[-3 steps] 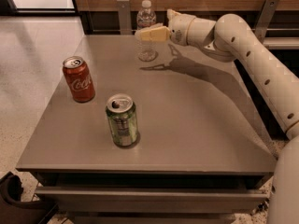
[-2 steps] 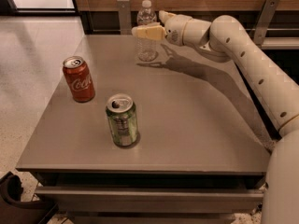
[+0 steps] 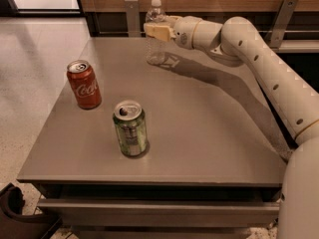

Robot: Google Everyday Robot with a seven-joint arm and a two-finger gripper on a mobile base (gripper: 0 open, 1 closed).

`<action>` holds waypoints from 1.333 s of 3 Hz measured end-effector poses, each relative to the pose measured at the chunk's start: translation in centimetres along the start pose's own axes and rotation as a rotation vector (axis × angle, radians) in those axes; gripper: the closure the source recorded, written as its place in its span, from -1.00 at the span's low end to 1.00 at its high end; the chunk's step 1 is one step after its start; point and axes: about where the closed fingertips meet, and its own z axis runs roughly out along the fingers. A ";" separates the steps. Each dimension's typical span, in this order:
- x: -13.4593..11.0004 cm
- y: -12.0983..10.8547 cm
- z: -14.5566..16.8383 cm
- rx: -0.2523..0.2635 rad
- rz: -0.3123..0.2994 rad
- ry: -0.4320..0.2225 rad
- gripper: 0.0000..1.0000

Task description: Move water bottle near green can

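The water bottle (image 3: 156,46) is clear with a white cap and stands upright at the far edge of the grey table (image 3: 209,133). My gripper (image 3: 159,31) reaches in from the right and sits at the bottle's upper body, partly covering it. The green can (image 3: 130,129) stands upright with its silver top open, near the table's front centre, well apart from the bottle.
A red Coca-Cola can (image 3: 84,84) stands at the table's left side. My white arm (image 3: 259,59) spans the back right of the table. A wooden wall with metal brackets (image 3: 132,16) runs behind the table. A dark object (image 3: 15,213) sits on the floor at front left.
My gripper has moved left from beside the bottle to level with its upper body. The bottle and both cans have stayed in place.
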 end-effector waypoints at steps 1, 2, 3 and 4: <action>0.0 0.2 0.3 -0.004 0.001 0.000 0.88; 0.0 0.3 0.4 -0.008 0.001 0.000 1.00; -0.8 0.4 -0.2 -0.013 0.005 0.009 1.00; -3.2 0.7 -2.9 -0.037 0.026 0.031 1.00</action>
